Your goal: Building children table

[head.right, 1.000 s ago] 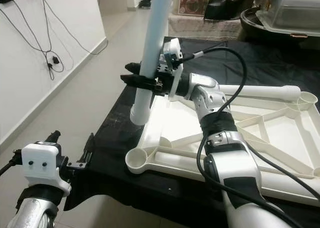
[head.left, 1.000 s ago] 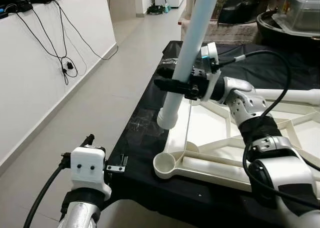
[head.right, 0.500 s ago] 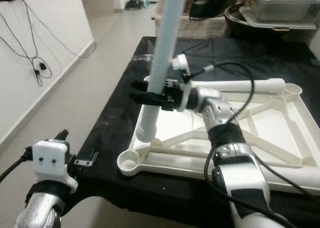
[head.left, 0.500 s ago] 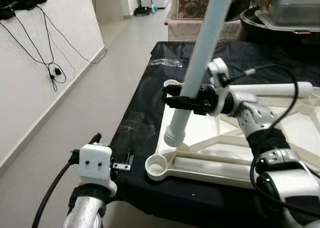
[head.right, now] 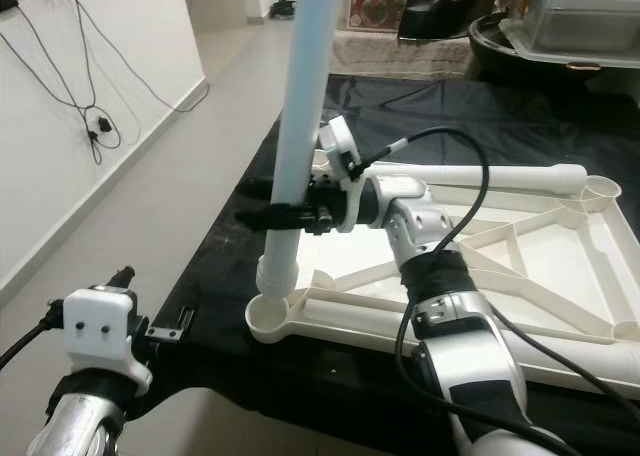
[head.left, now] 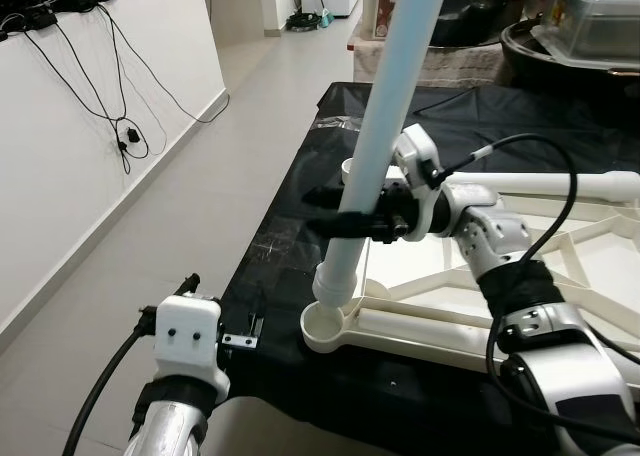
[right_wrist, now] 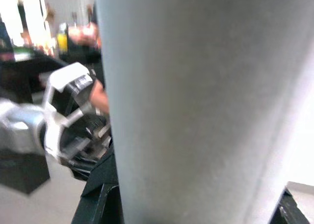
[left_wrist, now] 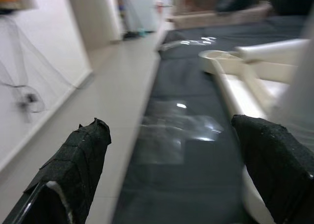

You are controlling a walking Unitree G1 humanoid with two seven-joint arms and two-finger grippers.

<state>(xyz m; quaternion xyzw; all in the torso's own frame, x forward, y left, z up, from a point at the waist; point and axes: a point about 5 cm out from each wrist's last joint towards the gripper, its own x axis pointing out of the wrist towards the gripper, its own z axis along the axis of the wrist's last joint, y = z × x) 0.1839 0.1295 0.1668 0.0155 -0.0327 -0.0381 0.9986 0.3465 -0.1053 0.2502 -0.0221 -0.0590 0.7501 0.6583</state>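
A pale tiled floor (head.left: pixel 180 206) runs along a white wall (head.left: pixel 90 106) with black cables (head.left: pixel 125 96) hanging on it. Beside the floor stands a tabletop (head.right: pixel 470 106) covered in black cloth. On the cloth lies the largest piece of the job, a cream plastic table frame (head.right: pixel 520 276), upside down, with ribs crossing its middle and a round socket (head.right: pixel 268 318) at the corner nearest the robot. A second white leg (head.right: pixel 500 179) lies along the far edge of the frame.

The right hand (head.right: pixel 285 216) reaches over the frame's near corner and is clenched around a long white leg (head.right: pixel 300 116), its two black fingers pinching the tube from both sides. The leg stands nearly upright, tilted slightly, and its lower end (head.right: pixel 274 276) sits just above the corner socket; whether it touches the rim I cannot tell. In the right wrist view the tube (right_wrist: pixel 196 106) is seen very close.

The left hand (left_wrist: pixel 171 184) hangs low at the tabletop's near edge, released, its fingers (left_wrist: pixel 73 165) spread well apart and holding nothing. A small metal bracket (head.left: pixel 238 341) is part of this hand.
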